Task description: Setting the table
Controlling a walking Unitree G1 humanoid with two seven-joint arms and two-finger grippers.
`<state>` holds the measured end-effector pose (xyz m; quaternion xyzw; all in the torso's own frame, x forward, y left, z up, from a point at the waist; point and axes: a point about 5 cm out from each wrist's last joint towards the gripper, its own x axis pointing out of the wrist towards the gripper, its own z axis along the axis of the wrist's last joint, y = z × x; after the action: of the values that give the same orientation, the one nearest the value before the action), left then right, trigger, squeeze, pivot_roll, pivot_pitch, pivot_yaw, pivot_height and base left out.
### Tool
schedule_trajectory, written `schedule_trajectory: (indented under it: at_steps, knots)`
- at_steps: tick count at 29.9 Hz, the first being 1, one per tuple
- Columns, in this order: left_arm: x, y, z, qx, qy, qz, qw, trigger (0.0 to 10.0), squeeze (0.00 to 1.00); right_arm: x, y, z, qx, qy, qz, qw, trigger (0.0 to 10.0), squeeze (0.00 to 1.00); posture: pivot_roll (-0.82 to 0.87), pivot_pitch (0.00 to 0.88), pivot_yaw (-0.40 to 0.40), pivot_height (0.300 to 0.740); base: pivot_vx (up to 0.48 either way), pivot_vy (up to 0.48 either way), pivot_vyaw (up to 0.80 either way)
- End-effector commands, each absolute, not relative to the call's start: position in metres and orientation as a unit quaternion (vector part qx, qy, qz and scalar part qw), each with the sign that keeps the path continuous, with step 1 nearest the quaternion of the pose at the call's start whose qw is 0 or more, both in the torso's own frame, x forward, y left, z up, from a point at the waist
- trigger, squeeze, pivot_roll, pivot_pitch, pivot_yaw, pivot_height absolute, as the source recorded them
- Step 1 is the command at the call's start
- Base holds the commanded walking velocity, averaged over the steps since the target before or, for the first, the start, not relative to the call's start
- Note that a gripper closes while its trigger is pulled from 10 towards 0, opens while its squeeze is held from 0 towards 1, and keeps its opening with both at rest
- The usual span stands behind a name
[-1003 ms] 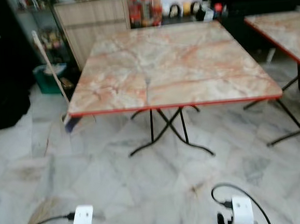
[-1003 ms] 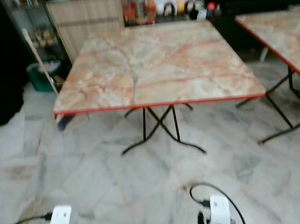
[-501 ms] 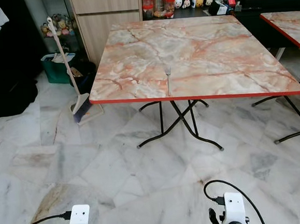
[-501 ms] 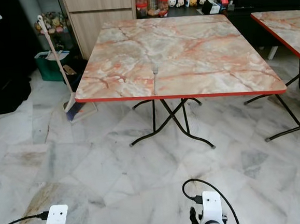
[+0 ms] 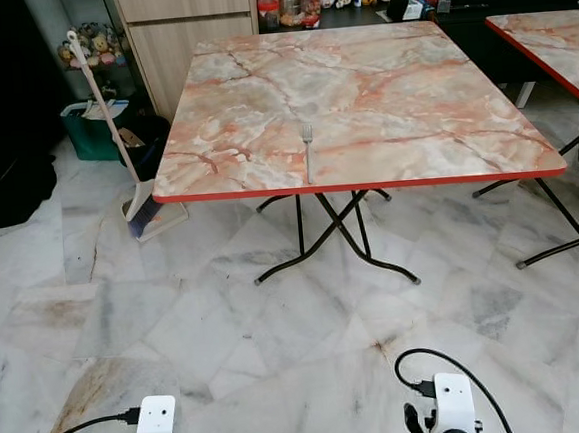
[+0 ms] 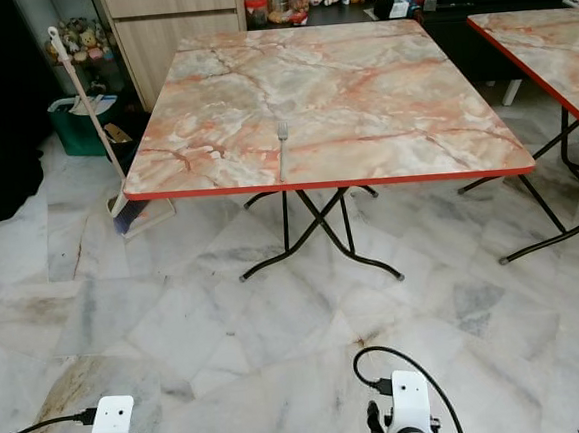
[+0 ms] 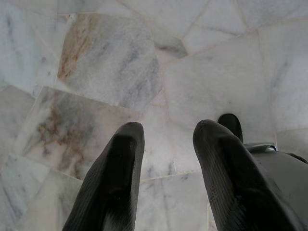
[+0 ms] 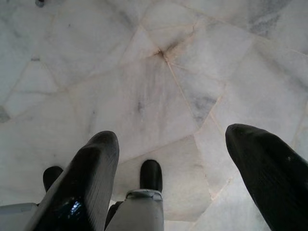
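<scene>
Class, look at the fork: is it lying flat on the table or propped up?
Lying flat. The fork rests along its whole length on the table near the front edge, tines pointing away from the robot.

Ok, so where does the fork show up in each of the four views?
Left eye view: the fork lies near the table's front edge, left of centre.
Right eye view: the same spot on the table, at about picture centre.
Left wrist view: not in it.
Right wrist view: not in it.
Shared landmark: the broom leaning left of the table.

fork point(image 5: 308, 153) on table point(image 5: 410, 87) near front edge; broom point(image 5: 113, 140) left.
</scene>
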<state>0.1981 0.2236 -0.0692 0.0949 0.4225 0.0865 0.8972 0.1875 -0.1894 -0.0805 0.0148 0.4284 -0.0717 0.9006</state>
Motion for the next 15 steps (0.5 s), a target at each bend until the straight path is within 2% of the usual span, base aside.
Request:
schedule_trajectory:
  at_steps: [1,15]
  knots:
    - [0.1956,0.2236,-0.0707,0.096,0.429,0.089,0.894,10.0,0.0,0.1855,-0.1907,-0.0814,0.015,0.431,-0.073,0.899,10.0,0.0,0.03,0.107,-0.002,0.74,0.0,0.0,0.0]
    - [0.1968,0.2275,-0.0694,0.106,0.43,0.085,0.893,10.0,0.0,0.1893,-0.1887,-0.0799,0.016,0.428,-0.07,0.901,10.0,0.0,0.03,0.054,0.006,0.74,0.272,0.0,0.0]
